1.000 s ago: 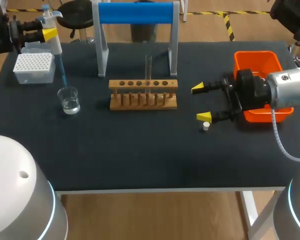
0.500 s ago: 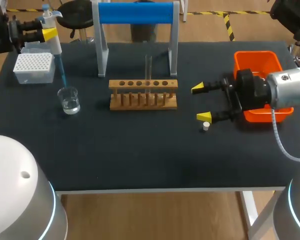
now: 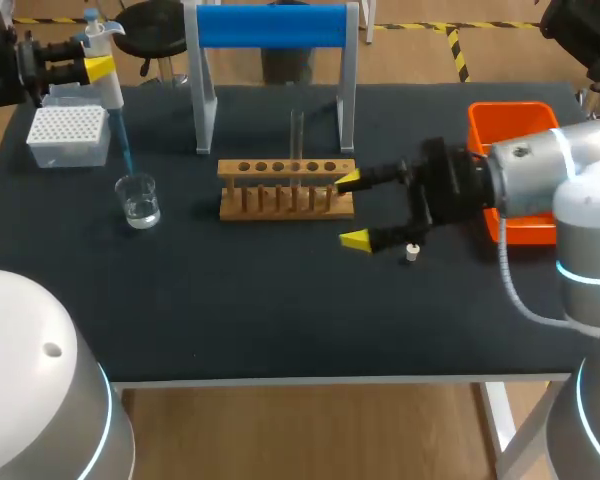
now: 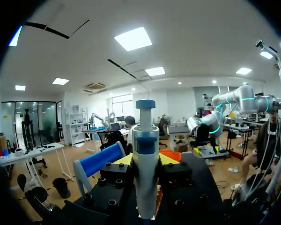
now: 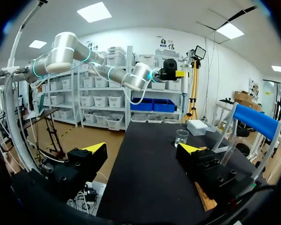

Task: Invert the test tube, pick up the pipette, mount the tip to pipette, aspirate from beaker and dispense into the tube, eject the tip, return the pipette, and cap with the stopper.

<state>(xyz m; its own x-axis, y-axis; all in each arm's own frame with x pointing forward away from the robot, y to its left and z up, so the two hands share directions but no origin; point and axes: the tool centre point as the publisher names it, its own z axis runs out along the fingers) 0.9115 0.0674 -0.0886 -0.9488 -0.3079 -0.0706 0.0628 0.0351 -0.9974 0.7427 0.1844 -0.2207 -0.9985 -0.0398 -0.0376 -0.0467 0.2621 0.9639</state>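
My left gripper is shut on the white pipette at the table's far left. The pipette's blue tip points down, and its end reaches the mouth of the glass beaker. In the left wrist view the pipette stands upright between the fingers. A clear test tube stands in the wooden rack. My right gripper is open at the rack's right end, with nothing between its fingers. The small white stopper lies on the table just behind its near finger.
A white tip box sits at the back left, beside the beaker. A blue-topped stand rises behind the rack. An orange bin is at the right, partly behind my right arm. The near half of the black table is bare.
My right gripper has moved left, past the stopper, up to the rack's right end, still open. The left arm and pipette have not moved.
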